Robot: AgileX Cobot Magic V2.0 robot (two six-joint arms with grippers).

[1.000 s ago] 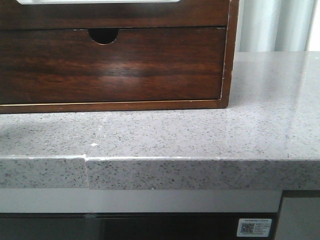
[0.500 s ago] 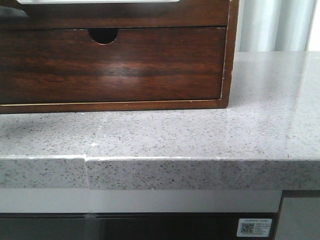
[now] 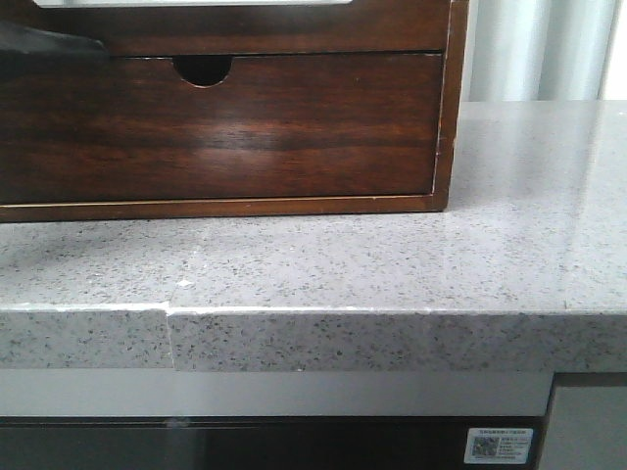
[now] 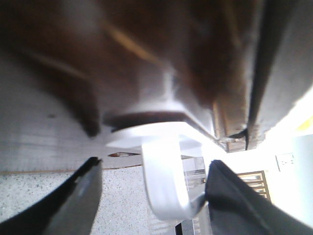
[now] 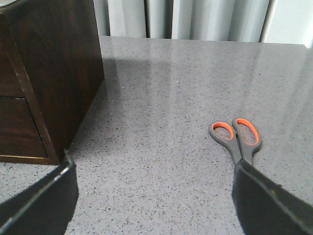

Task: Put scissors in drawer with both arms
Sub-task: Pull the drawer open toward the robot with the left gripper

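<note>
The drawer (image 3: 245, 29) is the upper dark brown front, its pale cutout (image 3: 196, 3) at the top edge of the front view. My left gripper (image 4: 154, 196) is open and pressed close to the blurred brown front (image 4: 146, 63). A white curved piece (image 4: 164, 176) of the cutout stands between its fingers (image 4: 78, 196). Its dark tip (image 3: 49, 41) shows at the far left of the front view. The scissors (image 5: 237, 137), grey with orange-lined handles, lie flat on the counter. Their blades are hidden behind a finger (image 5: 264, 200) of my open, empty right gripper (image 5: 154, 196).
The lower drawer front (image 3: 216, 127) with a half-round notch (image 3: 203, 69) is shut. The wooden cabinet (image 5: 54, 73) stands on the speckled grey counter (image 3: 392, 264), to the left of the scissors. The counter's front edge (image 3: 372, 338) is near. Curtains (image 5: 186, 19) hang behind.
A dark tip of my left gripper has come into the front view at the upper left, against the upper drawer front. Nothing else has moved.
</note>
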